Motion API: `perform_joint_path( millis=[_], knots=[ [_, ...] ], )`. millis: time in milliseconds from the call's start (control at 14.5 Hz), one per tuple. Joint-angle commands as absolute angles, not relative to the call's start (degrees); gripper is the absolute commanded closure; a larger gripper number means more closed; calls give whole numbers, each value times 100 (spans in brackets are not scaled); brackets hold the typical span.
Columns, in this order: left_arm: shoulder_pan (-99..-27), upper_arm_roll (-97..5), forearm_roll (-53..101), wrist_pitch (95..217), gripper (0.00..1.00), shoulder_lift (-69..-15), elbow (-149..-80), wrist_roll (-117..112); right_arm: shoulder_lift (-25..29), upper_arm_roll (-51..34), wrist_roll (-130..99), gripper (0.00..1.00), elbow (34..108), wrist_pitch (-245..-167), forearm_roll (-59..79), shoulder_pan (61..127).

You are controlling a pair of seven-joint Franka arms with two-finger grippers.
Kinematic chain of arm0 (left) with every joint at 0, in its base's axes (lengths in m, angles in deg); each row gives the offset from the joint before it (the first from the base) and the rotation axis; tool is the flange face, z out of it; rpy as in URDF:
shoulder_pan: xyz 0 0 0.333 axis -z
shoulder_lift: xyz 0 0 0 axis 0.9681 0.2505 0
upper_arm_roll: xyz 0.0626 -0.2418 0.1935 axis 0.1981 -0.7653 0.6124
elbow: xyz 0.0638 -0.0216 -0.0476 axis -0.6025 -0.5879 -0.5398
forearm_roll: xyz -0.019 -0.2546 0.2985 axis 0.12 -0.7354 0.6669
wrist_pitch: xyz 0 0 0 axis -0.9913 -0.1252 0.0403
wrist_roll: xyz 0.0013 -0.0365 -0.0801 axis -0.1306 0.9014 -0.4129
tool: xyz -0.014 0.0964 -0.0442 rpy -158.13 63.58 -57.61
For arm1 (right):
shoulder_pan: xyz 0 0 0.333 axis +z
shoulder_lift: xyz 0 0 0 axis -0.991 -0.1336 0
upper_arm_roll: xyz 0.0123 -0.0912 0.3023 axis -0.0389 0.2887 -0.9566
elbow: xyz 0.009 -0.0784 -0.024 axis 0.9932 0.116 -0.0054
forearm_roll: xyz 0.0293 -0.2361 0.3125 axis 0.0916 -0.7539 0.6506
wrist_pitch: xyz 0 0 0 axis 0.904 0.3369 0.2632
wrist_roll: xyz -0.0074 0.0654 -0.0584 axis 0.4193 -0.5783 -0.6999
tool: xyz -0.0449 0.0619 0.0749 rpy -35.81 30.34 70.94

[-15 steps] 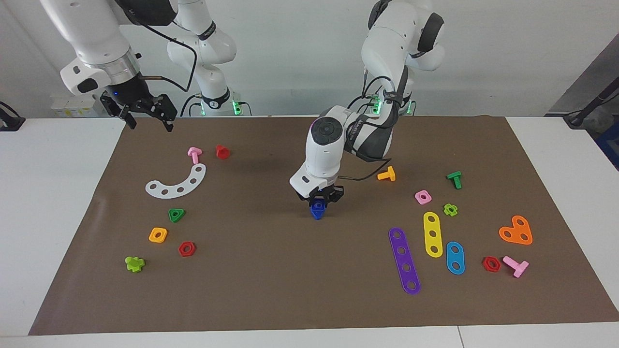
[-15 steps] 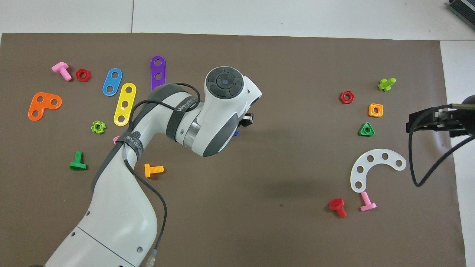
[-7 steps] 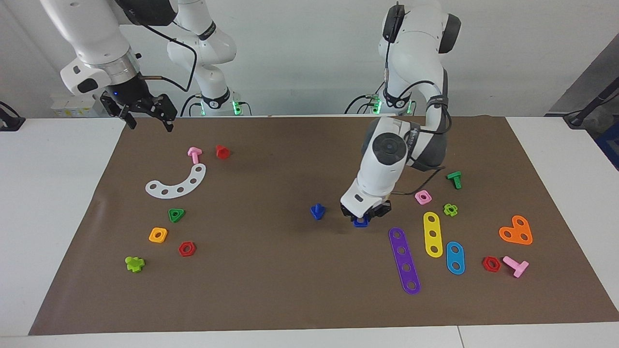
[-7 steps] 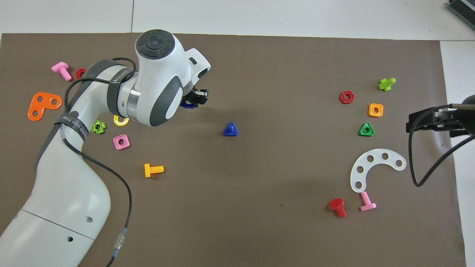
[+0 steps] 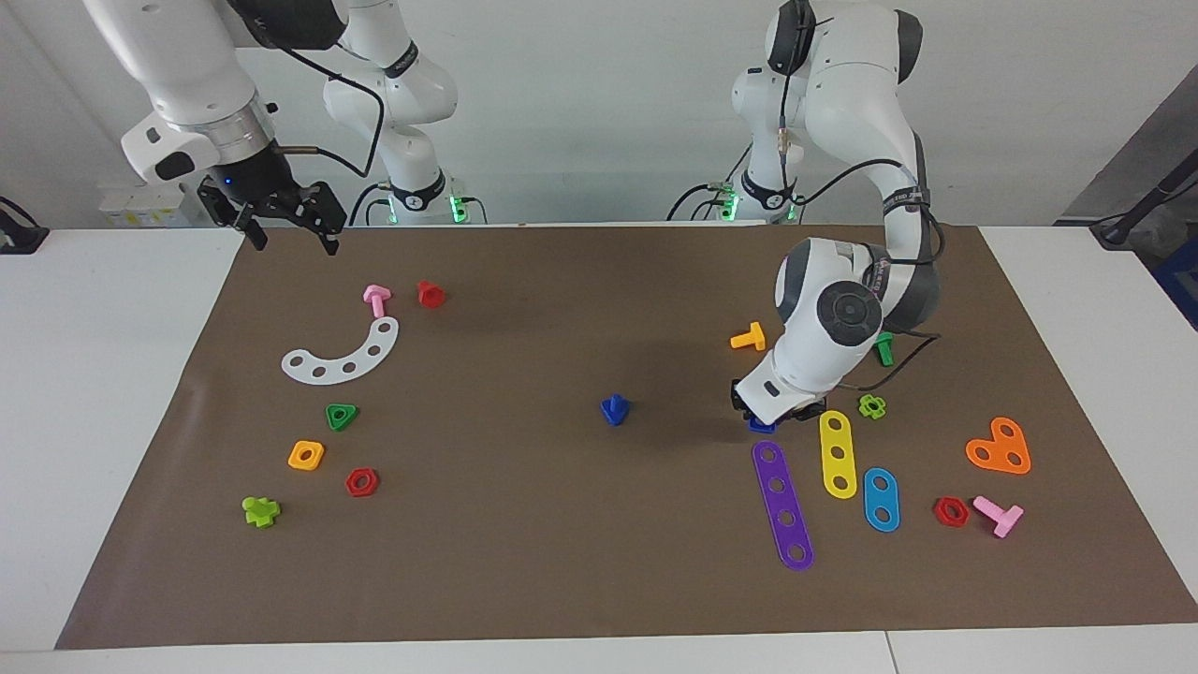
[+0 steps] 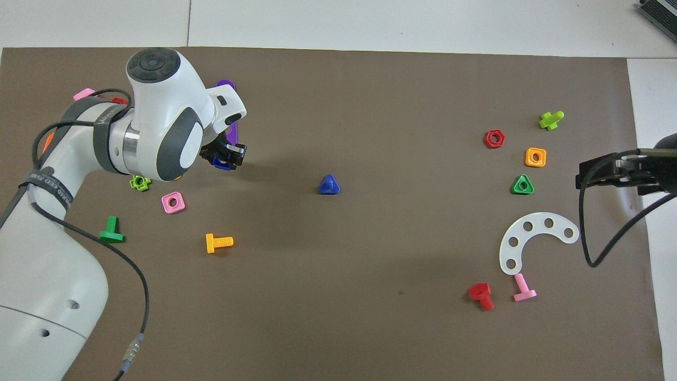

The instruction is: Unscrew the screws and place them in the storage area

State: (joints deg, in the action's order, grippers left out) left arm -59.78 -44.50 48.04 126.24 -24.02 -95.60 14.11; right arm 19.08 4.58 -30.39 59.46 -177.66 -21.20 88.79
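The dark-blue triangular-head screw point(image 5: 614, 409) stands alone on the brown mat near its middle, shank up; it also shows in the overhead view point(image 6: 329, 184). My left gripper point(image 5: 767, 423) is low over the mat, beside the purple strip's point(image 5: 782, 504) end nearer to the robots. It is shut on a dark-blue square nut point(image 6: 221, 162). In the overhead view the left gripper point(image 6: 226, 159) is well apart from the screw, toward the left arm's end. My right gripper point(image 5: 288, 236) is open and empty, waiting raised over the mat's corner at the right arm's end point(image 6: 588, 177).
Yellow point(image 5: 838, 453) and blue strips point(image 5: 881, 499), an orange plate point(image 5: 1000, 446), a pink nut point(image 6: 173, 202) and orange point(image 5: 749, 337) and green bolts point(image 6: 111, 231) lie around the left gripper. A white curved plate point(image 5: 343, 354) and a green triangular nut point(image 5: 342, 416) lie at the right arm's end.
My left gripper has taken the dark-blue nut off the screw and carried it toward the left arm's end. The screw stays at the mat's middle. The right arm has not moved.
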Motion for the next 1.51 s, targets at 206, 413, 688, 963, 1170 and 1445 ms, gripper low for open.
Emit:
perform_joint_path(
  millis=[206, 413, 688, 963, 1170, 1445],
  knots=[
    [-6213, -4465, 4707, 13645, 59, -3070, -11091, 1970, 1608, 430, -3889, 0, 6315, -18944, -1778, 9803],
    [-6231, -4465, 4707, 13954, 31, -3149, -11286, 1996, 1037, 430, -4979, 0, 6306, -19743, -1769, 10655],
    [-6353, -4465, 4707, 13920, 0, -3368, -11216, 2049, 123, 430, -5975, 0, 6227, -21140, -1787, 11571],
    [-6731, -4465, 4715, 13578, 0, -3869, -11076, 2049, -686, 430, -6002, 0, 6052, -21836, -1892, 11984],
    [-7100, -4456, 4715, 13121, 0, -4370, -11049, 2040, -1355, 430, -5985, 0, 5805, -22231, -2190, 12152],
    [-7416, -4412, 4768, 12391, 0, -5073, -11049, 2032, -1602, 430, -5897, 6, 5963, -22592, -2218, 12205]
  ],
)
